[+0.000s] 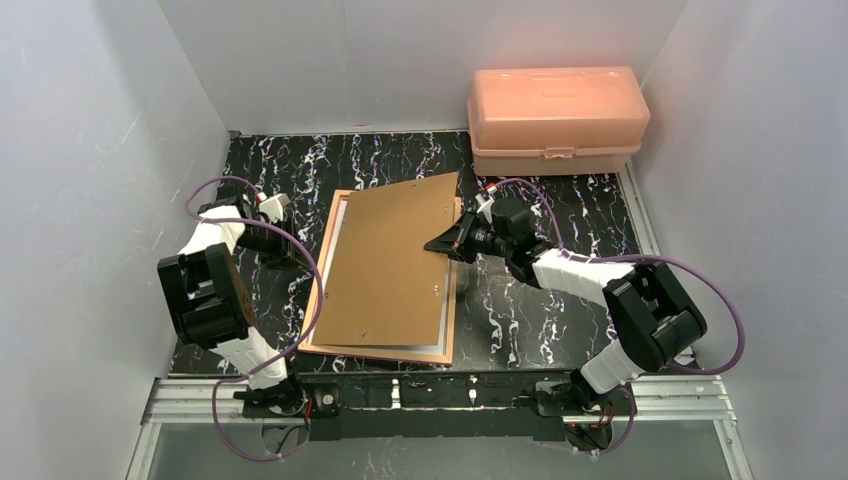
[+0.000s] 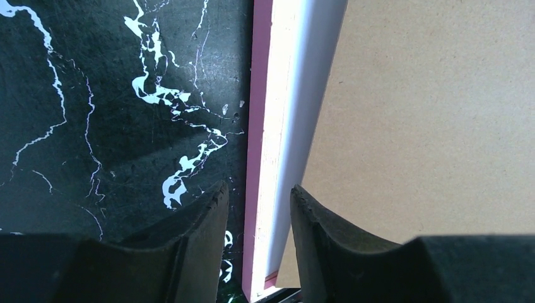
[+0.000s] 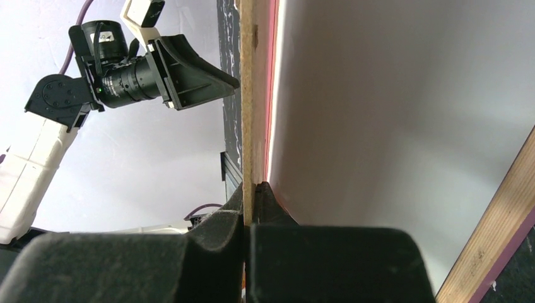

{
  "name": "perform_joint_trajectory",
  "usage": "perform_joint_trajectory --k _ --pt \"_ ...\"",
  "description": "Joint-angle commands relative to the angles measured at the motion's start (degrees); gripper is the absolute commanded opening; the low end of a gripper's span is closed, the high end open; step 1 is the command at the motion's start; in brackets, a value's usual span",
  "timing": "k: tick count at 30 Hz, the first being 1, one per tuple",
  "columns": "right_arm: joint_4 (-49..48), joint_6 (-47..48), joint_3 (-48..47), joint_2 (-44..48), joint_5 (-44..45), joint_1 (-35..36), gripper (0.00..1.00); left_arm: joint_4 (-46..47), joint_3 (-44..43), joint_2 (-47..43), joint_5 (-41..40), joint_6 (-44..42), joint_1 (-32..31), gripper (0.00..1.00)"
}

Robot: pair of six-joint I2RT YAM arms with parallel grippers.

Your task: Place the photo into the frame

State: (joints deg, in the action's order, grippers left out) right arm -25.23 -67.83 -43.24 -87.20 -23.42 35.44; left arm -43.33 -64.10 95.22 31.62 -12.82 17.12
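One frame; one board; one box

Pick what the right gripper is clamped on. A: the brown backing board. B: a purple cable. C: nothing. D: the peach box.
A: the right wrist view shows the right gripper shut on the edge of the brown backing board.
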Motion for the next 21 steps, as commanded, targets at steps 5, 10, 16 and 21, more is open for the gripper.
perform_joint_trajectory --k 5,10,16,21 --pt "-9.28 -1.41 -1.38 -1.70 -2.23 0.16 0.01 -0.03 0.91 0.67 3.33 0.25 -0.51 0.38" --pt "-9.36 -0.49 -2.40 -3.24 -2.96 0.16 0.01 -0.14 1.14 0.48 3.63 0.14 -1.16 0.37" --pt "-9.61 0.53 -2.64 -4.35 -3.38 0.16 0.01 -0.15 1.53 -0.05 3.65 0.03 -2.20 0.36" --pt "-10.31 1.13 -2.83 -5.44 -3.54 -0.03 0.01 -0.26 2.18 0.05 3.52 -0.23 -3.12 0.34"
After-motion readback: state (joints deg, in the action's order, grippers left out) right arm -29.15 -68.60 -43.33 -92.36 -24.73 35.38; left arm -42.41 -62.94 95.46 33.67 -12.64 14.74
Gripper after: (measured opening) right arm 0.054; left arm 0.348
